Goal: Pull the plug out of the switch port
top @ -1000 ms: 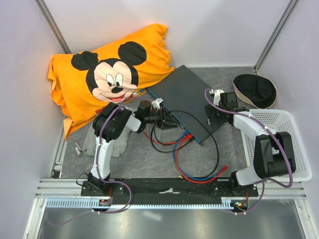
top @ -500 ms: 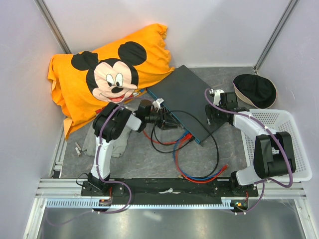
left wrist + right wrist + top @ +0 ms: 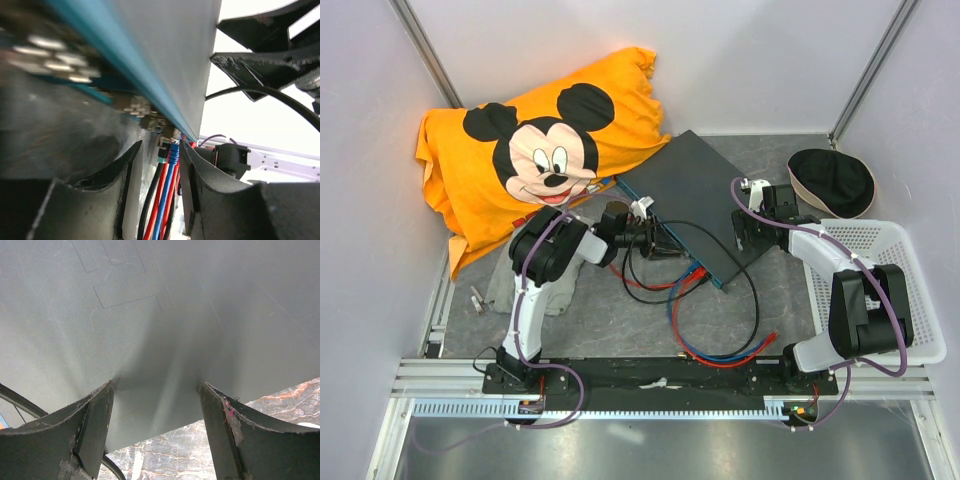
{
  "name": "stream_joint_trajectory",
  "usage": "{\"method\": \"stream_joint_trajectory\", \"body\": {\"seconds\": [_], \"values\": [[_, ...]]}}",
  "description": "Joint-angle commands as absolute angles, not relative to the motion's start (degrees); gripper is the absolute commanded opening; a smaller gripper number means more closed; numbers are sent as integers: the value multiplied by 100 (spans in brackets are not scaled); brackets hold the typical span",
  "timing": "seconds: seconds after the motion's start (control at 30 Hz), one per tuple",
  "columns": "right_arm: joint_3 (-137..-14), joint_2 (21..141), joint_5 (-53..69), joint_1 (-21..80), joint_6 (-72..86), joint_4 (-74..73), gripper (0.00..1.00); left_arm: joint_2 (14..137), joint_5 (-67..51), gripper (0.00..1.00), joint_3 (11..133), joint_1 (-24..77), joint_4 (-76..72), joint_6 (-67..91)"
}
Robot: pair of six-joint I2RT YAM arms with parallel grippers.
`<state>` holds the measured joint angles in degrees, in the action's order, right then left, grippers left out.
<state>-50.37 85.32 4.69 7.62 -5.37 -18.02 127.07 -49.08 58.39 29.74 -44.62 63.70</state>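
Observation:
The switch (image 3: pixel 695 185) is a flat dark grey box lying askew, its teal socket face (image 3: pixel 670 235) turned toward the left arm. Blue, red and black plugs (image 3: pixel 696 270) sit in the sockets. In the left wrist view the teal face (image 3: pixel 150 95) runs diagonally and the blue plug (image 3: pixel 173 151) sits beside red and black cables. My left gripper (image 3: pixel 161 145) (image 3: pixel 668 248) is open, its jaws still short of that cable bundle, close under the sockets. My right gripper (image 3: pixel 156 386) (image 3: pixel 745 225) is open, both fingertips (image 3: pixel 102 405) against the switch's grey top (image 3: pixel 160 315) near its right corner.
Red, blue and black cables (image 3: pixel 720 355) loop on the marbled floor in front of the switch. An orange Mickey Mouse pillow (image 3: pixel 535 150) lies at back left. A black round cap (image 3: pixel 832 180) and a white basket (image 3: pixel 910 300) are on the right. A grey cloth (image 3: pixel 500 290) lies by the left arm.
My left gripper has edged slightly right, closer to the teal face. The right arm and the switch have not moved.

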Motion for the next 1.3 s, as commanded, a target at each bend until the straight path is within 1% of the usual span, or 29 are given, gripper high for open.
{"method": "stream_joint_trajectory", "body": {"seconds": [0.0,0.07,0.17,0.3,0.6,0.87,0.97,1.03,1.1,1.17,1.27], "values": [[-4922,8789,387,703,-562,-2197,78,12858,-4746,42,5704,3155,-5658,6521],[-4931,8842,361,703,-580,-2223,78,12893,-4615,41,5608,3173,-6106,6671],[-4992,8956,351,703,-615,-2285,78,12815,-4316,41,5371,3208,-6293,6715],[-5036,9053,360,703,-624,-2312,78,12788,-4166,41,5238,3217,-6389,6741],[-5071,9079,308,694,-668,-2373,78,13060,-4061,40,5484,3190,-6460,7066],[-5063,9105,299,694,-677,-2364,78,13061,-4043,35,5484,3199,-6354,7075],[-5063,9106,308,694,-685,-2355,78,13052,-4052,31,5467,3190,-6346,7101],[-5054,9105,308,694,-694,-2338,78,13043,-4043,24,5432,3182,-6311,7136],[-5045,9088,299,694,-694,-2338,79,13034,-4052,18,5379,3164,-6310,7163],[-5036,9088,290,694,-703,-2329,78,13017,-4087,17,5335,3120,-6328,7154],[-5019,9070,290,694,-712,-2312,79,12964,-4218,6,5282,3032,-6390,7102]]}}
